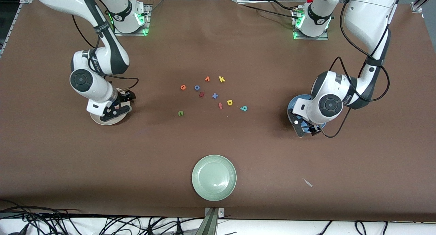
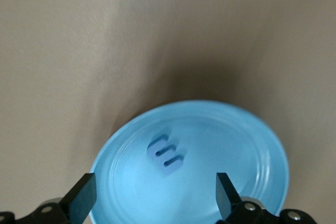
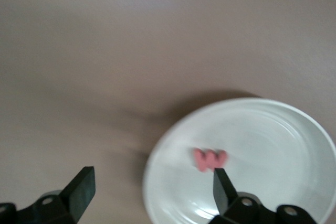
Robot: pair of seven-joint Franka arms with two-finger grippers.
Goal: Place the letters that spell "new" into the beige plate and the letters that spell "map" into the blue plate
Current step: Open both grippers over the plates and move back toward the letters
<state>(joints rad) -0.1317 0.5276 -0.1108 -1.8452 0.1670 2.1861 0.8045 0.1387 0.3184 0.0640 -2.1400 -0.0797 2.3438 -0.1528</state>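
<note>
My left gripper (image 1: pixel 305 128) (image 2: pixel 155 195) hangs open over the blue plate (image 1: pixel 295 101) (image 2: pixel 247 145). The blue m (image 2: pixel 166 155) lies flat in that plate, free of the fingers. My right gripper (image 1: pixel 117 109) (image 3: pixel 153 190) is open over the rim of the beige plate (image 1: pixel 102 121) (image 3: pixel 273 140), where the salmon-pink w (image 3: pixel 210 159) rests. In the middle of the table lie the orange e (image 1: pixel 183 87), green n (image 1: pixel 181 113), yellow p (image 1: pixel 230 102) and teal a (image 1: pixel 243 108).
Among the letters sit a blue o (image 1: pixel 197 87), orange v (image 1: pixel 207 78), yellow k (image 1: pixel 221 79), blue x (image 1: pixel 215 95), red f (image 1: pixel 220 105) and a dark red letter (image 1: pixel 201 94). A pale green plate (image 1: pixel 214 177) lies near the front camera, a white scrap (image 1: pixel 307 182) beside it.
</note>
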